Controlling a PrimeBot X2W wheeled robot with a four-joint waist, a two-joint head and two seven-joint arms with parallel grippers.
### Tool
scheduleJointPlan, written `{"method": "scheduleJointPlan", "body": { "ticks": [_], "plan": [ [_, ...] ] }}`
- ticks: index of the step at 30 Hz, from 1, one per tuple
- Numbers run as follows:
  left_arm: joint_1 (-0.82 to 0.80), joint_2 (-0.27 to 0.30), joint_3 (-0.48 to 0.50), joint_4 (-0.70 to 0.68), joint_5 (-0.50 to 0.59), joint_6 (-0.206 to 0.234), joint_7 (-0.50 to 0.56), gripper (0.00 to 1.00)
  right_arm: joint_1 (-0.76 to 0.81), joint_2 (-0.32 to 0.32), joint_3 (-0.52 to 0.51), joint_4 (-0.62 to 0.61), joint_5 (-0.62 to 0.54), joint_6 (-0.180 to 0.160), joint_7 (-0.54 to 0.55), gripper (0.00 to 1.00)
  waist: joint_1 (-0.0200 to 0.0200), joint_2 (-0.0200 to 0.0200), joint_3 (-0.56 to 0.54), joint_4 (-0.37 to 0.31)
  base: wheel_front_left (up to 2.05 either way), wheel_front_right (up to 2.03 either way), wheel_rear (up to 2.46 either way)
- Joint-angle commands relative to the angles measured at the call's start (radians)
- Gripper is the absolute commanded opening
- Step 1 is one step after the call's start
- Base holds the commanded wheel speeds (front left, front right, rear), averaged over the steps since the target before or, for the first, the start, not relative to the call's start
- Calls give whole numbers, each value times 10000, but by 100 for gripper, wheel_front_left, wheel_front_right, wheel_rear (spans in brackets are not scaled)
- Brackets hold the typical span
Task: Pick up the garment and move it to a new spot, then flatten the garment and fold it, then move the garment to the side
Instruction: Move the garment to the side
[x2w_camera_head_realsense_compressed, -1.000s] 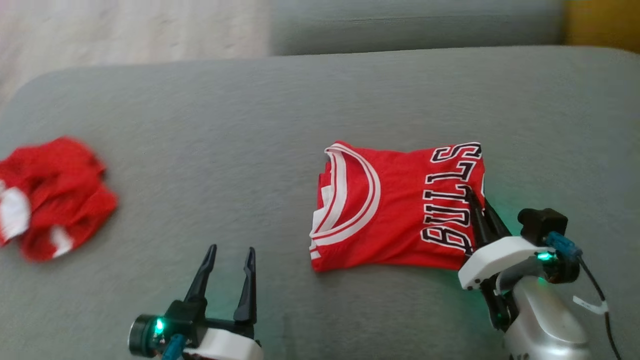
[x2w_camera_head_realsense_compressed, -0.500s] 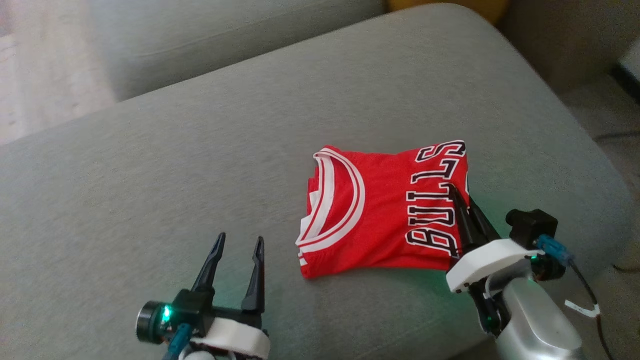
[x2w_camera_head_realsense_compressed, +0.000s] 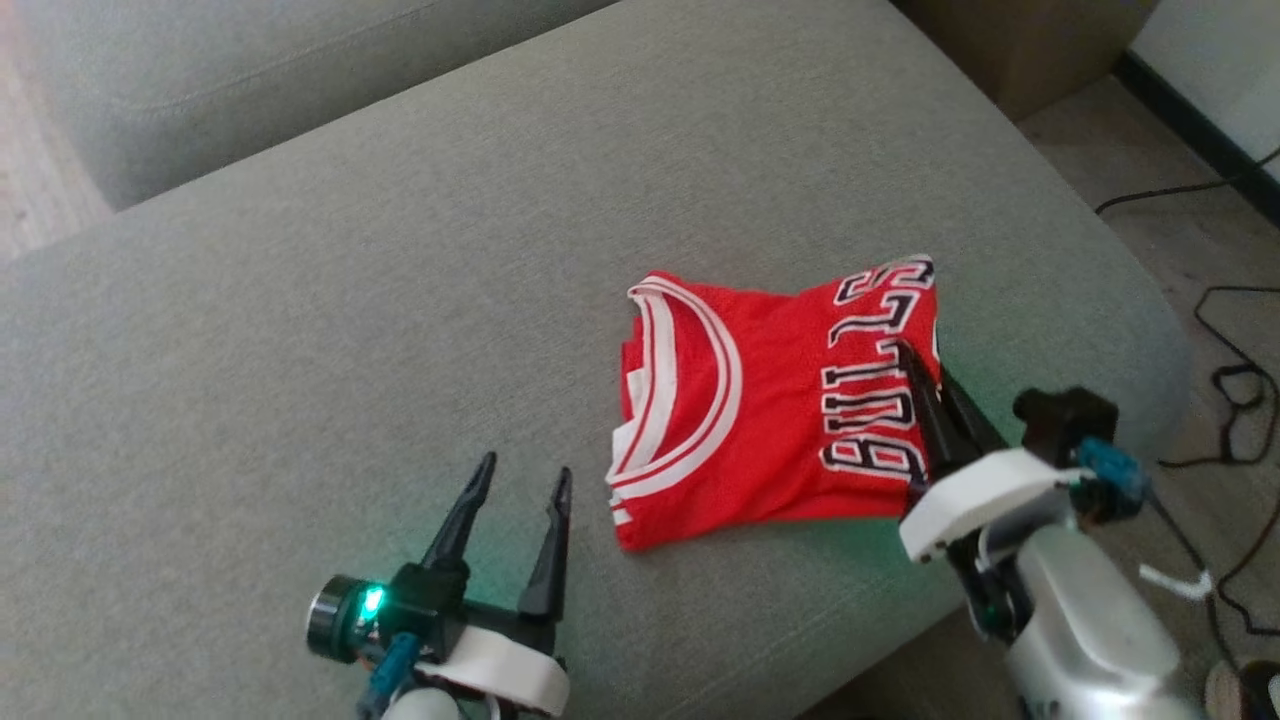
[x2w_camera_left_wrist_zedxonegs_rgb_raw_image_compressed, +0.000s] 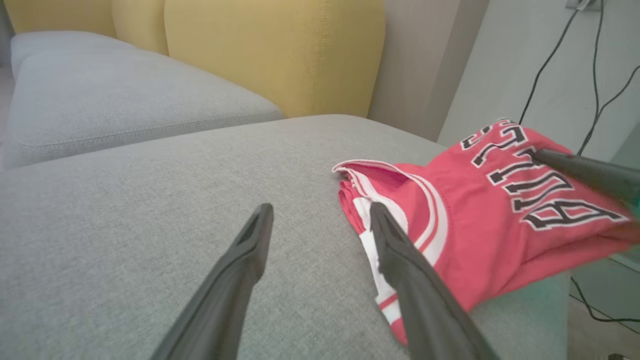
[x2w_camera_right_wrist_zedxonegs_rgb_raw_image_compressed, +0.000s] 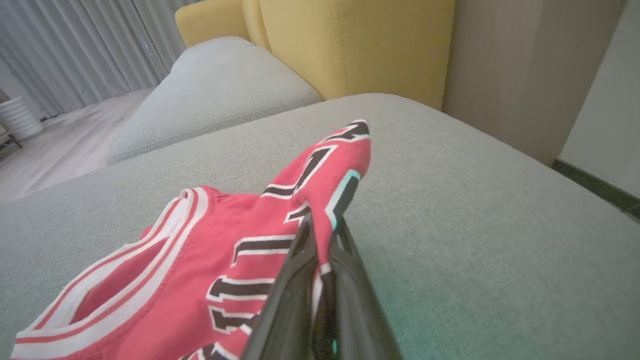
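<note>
The garment (x2w_camera_head_realsense_compressed: 770, 400) is a folded red jersey with white trim and black lettering, lying on the grey sofa cushion (x2w_camera_head_realsense_compressed: 350, 300) near its right end. My right gripper (x2w_camera_head_realsense_compressed: 918, 360) is shut on the garment's right edge, and that edge is raised a little off the cushion. The right wrist view shows the red cloth (x2w_camera_right_wrist_zedxonegs_rgb_raw_image_compressed: 175, 260) pinched between the right gripper's (x2w_camera_right_wrist_zedxonegs_rgb_raw_image_compressed: 320, 225) fingers. My left gripper (x2w_camera_head_realsense_compressed: 525, 468) stands open just left of the collar end, nothing between its fingers. In the left wrist view the left gripper (x2w_camera_left_wrist_zedxonegs_rgb_raw_image_compressed: 321, 210) frames bare cushion beside the garment (x2w_camera_left_wrist_zedxonegs_rgb_raw_image_compressed: 475, 215).
The cushion's rounded right edge (x2w_camera_head_realsense_compressed: 1140, 300) drops to a floor with black cables (x2w_camera_head_realsense_compressed: 1230, 330). A second grey cushion (x2w_camera_head_realsense_compressed: 250, 60) lies behind. A yellow sofa back (x2w_camera_left_wrist_zedxonegs_rgb_raw_image_compressed: 275, 50) and a beige wall rise beyond.
The head camera has swung to the right, so the crumpled red clothing at the left has left the picture. My right gripper keeps its hold and the pinched edge has risen slightly.
</note>
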Motion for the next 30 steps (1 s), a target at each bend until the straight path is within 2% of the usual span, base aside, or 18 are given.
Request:
{"method": "scheduleJointPlan", "body": {
  "ticks": [1, 9, 13, 19, 20, 21, 25, 30],
  "plan": [
    [-396, -3, 199, -229, 68, -33, -95, 100, -656, -89, 256, -401, -105, -7, 11, 0, 0, 0, 125, 149, 0, 0, 0],
    [-746, -3, 14, 45, 472, -215, -95, 100, -2935, -1340, 379, 360, -654, -7, 492, 0, 0, 0, 900, 1154, 0, 0, 0],
    [-973, -3, 10, 107, 663, -285, -95, 100, -4051, -2300, -228, 1451, -1281, -7, 525, 0, 0, 0, 1265, 1808, 0, 0, 0],
    [-1180, -3, 116, 141, 855, -366, -95, 100, -5220, -3488, -1725, 3009, -2350, -7, 288, 0, 0, 0, 1622, 2571, 0, 0, 0],
    [-1192, -3, 148, 133, 864, -363, -95, 100, -5344, -3590, -2008, 3183, -2526, -7, 163, 30, 0, 0, 1655, 2652, 0, 0, 0],
    [-1201, -3, 184, 125, 866, -352, -95, 100, -5434, -3658, -2222, 3340, -2749, -7, 63, 100, 0, 0, 1675, 2721, 0, 0, 0],
    [-1189, -3, 315, 95, 859, -321, -95, 100, -5725, -3570, -3241, 3763, -3408, -7, -246, 100, 0, 0, 1674, 2872, 0, 0, 0],
    [-1066, -3, 557, 8, 835, -226, -95, 100, -5697, -2533, -3584, 3370, -3779, -7, -545, 100, 0, 0, 1404, 2981, 0, 0, 0]
  ]
}}
